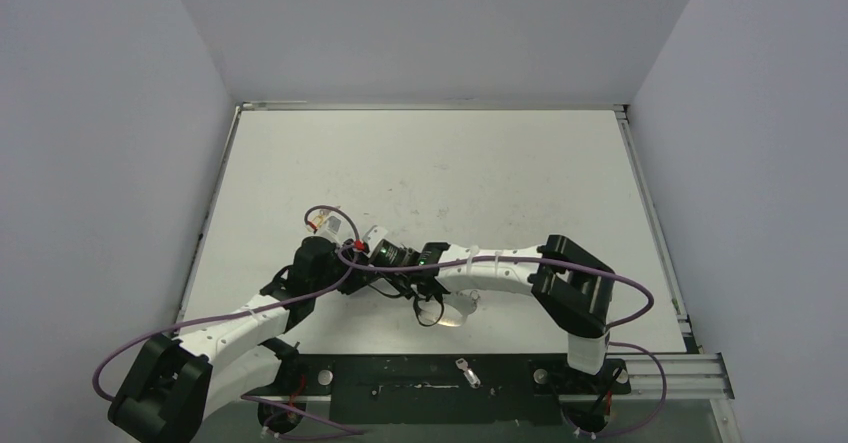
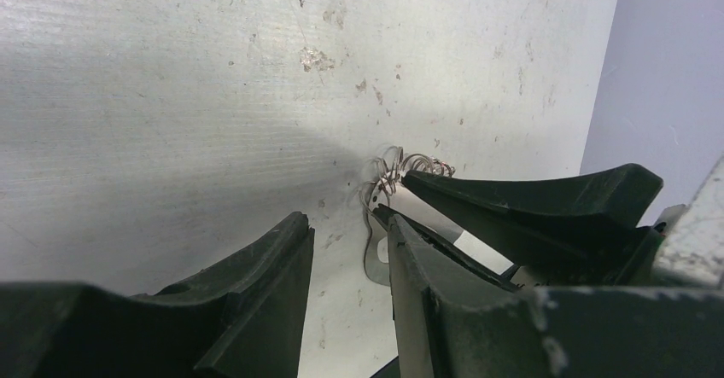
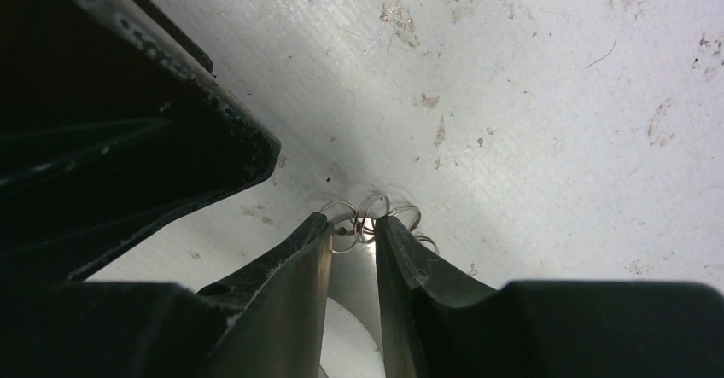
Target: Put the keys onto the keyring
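Note:
The keyring's flat silver band (image 3: 350,286) runs between the fingers of my right gripper (image 3: 353,223), which is part open. Its chain of small wire rings (image 3: 376,212) bunches on the table just past the fingertips. From the left wrist the same band (image 2: 373,263) and rings (image 2: 403,166) show beside my left gripper (image 2: 346,224), which is open with only bare table between its fingers. The right gripper's black fingers (image 2: 512,199) lie close alongside. One small silver key (image 1: 466,371) lies on the black strip between the arm bases. Both grippers meet near the table's front middle (image 1: 400,281).
The white table (image 1: 430,173) is scuffed and stained. Purple cables (image 1: 330,263) loop over both wrists where the arms cross. Grey walls close in the left, back and right sides.

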{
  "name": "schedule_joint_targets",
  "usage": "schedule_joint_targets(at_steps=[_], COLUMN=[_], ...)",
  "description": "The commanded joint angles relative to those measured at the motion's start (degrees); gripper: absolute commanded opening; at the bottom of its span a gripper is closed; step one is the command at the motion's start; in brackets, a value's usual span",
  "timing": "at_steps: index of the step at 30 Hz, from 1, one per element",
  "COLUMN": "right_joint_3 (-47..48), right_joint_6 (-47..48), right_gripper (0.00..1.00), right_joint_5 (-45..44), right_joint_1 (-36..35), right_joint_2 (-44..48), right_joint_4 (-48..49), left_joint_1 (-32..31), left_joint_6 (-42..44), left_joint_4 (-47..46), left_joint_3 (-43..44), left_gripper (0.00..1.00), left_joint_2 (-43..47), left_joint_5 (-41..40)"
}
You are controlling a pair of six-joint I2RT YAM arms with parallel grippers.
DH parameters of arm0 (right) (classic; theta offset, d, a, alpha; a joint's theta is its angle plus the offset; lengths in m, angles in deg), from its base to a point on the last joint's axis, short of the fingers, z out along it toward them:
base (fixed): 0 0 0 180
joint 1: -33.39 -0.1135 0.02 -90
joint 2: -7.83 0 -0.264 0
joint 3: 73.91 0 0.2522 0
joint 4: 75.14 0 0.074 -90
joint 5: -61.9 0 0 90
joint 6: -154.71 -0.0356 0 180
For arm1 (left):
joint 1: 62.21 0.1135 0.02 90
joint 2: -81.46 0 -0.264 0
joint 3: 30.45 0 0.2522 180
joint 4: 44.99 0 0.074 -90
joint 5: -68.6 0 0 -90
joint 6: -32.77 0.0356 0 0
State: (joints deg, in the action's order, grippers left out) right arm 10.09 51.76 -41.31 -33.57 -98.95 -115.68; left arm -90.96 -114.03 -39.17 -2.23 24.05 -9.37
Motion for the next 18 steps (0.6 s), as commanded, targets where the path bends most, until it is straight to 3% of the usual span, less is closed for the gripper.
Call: schedule_joint_targets(at_steps=[1, 16, 18], right_joint_3=[2.7, 4.2, 4.2], right_joint_6=[0.8, 0.6, 0.7], right_gripper=[0.28, 0.23, 0.17], right_joint_5=[-2.3, -6.3, -6.9], right_joint_1=[-0.9, -1.9, -2.0], right_joint_2=[-1.5, -4.1, -3.7], right_joint_4=[-1.2, -3.7, -3.6], left_joint_1=[0.3, 0.3, 0.3], left_joint_6=[0.5, 1.1, 1.4], left_joint_4=[-1.1, -0.5, -0.4], left_joint_3=[0.1, 0.3, 0.4], left_gripper=[0.36, 0.36, 0.36], left_joint_2=[-0.1, 0.4, 0.5], left_joint_5=[0.7, 0.5, 0.5])
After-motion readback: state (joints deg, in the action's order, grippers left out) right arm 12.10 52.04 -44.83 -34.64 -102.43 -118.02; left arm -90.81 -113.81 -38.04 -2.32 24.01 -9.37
